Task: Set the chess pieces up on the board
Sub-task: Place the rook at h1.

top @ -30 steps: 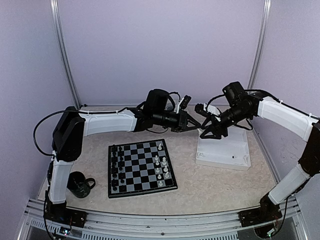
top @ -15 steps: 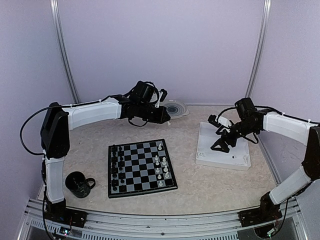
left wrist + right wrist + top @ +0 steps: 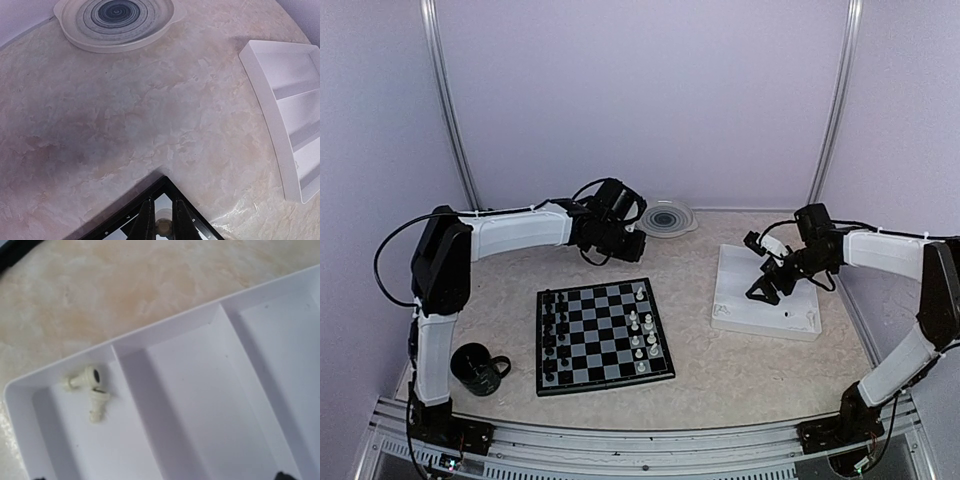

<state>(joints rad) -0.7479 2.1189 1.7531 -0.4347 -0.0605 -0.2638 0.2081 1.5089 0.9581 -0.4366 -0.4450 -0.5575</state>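
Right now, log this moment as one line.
left gripper: jaws shut on white piece, near board corner | right gripper: jaws open over tray | two white pieces lying in end compartment

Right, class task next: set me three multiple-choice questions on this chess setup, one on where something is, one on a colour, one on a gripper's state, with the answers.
1. In the right wrist view, the two loose white pieces lie
A. on a ringed plate
B. on the bare tabletop
C. in an end compartment of the white tray

2. The mug left of the board is
A. white
B. black
C. red

3. The left gripper is
A. shut on a pale chess piece
B. wide open and empty
C. shut on a spoon

Answers:
1 C, both lie on their sides in the tray's corner section.
2 B, it shows black in the top view.
3 A, the left wrist view shows the piece pinched in its closed jaws.
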